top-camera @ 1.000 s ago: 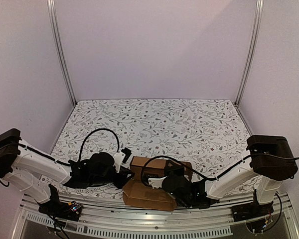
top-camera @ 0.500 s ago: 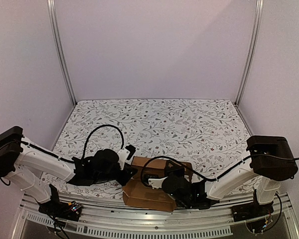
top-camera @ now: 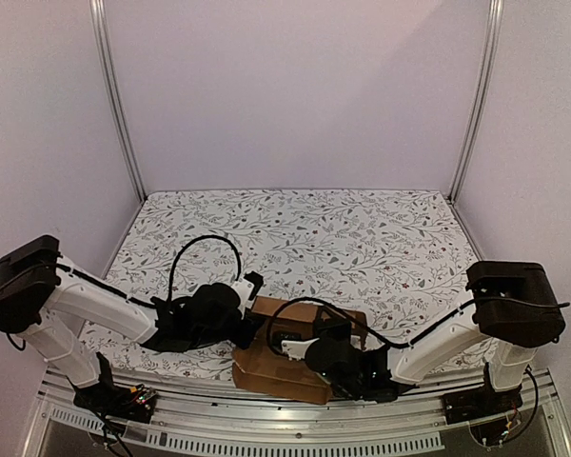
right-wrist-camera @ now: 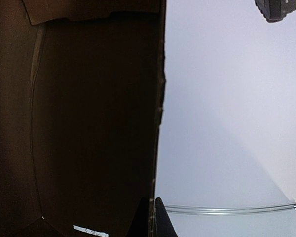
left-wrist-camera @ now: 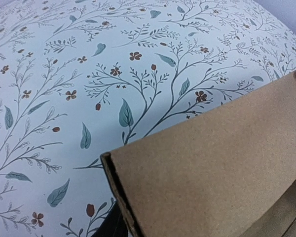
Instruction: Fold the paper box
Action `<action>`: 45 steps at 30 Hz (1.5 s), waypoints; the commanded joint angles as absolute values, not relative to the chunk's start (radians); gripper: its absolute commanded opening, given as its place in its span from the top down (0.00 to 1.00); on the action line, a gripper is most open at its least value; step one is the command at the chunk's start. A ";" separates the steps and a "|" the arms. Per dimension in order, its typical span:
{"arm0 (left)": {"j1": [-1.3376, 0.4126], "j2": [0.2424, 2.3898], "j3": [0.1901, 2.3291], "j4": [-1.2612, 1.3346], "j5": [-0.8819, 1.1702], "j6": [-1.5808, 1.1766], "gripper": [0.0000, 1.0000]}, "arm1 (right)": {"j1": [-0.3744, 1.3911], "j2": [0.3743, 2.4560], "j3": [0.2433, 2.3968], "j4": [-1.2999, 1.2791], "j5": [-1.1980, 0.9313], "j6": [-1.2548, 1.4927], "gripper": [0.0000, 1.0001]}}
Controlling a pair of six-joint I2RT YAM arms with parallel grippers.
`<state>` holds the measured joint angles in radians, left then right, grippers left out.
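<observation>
The brown die-cut cardboard paper box (top-camera: 271, 371) lies partly raised at the near edge of the floral-print tablecloth (left-wrist-camera: 64, 74), between my two arms. My right gripper (right-wrist-camera: 152, 221) is pinched tight on one panel's edge. My left gripper (top-camera: 249, 324) is at the left flap, but I cannot tell whether it clamps it. I judge the board light, stiff across its panels and bending only at creases, so I'd hold flap edges, clear of the folds.
</observation>
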<state>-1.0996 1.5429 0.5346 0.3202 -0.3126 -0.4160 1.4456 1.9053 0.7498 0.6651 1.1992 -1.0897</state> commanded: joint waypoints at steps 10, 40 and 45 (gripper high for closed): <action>-1.122 1.596 0.615 0.295 -0.388 -0.454 0.96 | 1.486 1.921 0.809 0.651 1.194 -1.070 0.97; -1.110 1.750 0.806 0.301 -0.266 -0.171 1.00 | 1.336 1.249 0.867 -0.221 0.461 -0.228 0.28; -1.109 1.814 0.851 0.324 -0.222 -0.101 1.00 | 1.237 1.267 0.857 -0.199 0.341 -0.089 0.46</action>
<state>-1.1061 1.7672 0.8162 0.2874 -0.2779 -0.1787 1.2930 1.2514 0.8616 -0.1593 0.5007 -0.2584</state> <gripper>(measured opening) 0.040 0.580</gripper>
